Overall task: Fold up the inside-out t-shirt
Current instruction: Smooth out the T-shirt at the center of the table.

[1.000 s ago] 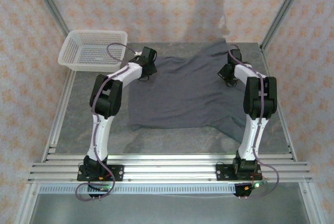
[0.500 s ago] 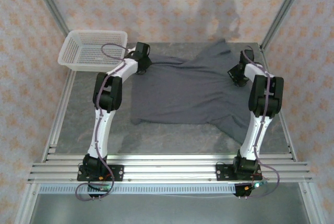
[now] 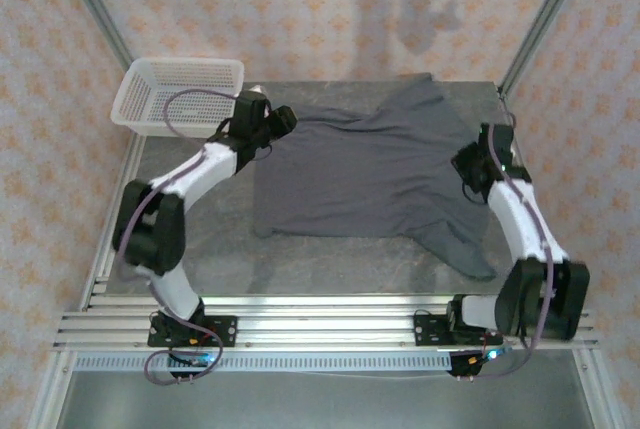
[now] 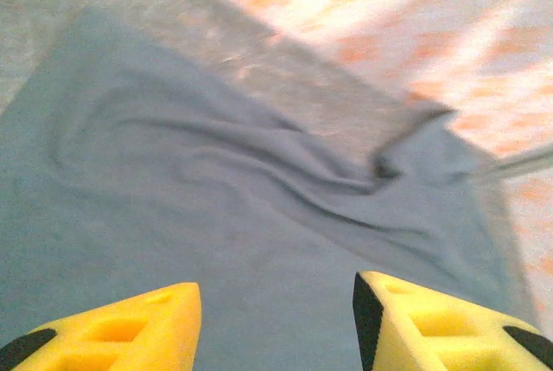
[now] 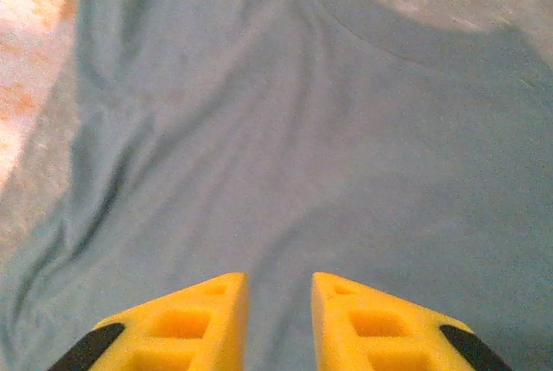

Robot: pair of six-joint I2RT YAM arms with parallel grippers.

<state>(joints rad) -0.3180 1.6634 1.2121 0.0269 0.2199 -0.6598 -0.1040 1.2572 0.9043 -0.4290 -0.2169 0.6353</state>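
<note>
**Flat grey shirt, both pincers open over it**

Got the shirt spread mostly flat across the middle and right of the surface, a bit wrinkled along the far edge. Can see one sleeve poking toward the far right corner and another flap trailing off at the near right.

Found the left pincer right at the shirt's far left corner. Checked it from the left wrist too: wide open, nothing between the yellow fingers, just soft folds of cloth below. It's not touching the fabric.

Found the right pincer over the shirt's right side, near that far sleeve. From the right wrist: open as well but with a narrower gap, no cloth pinched, smooth fabric underneath.

Also spotted a white basket at the far left corner, near the left arm and clear of the shirt. Patterned wallpaper behind it all.
</note>
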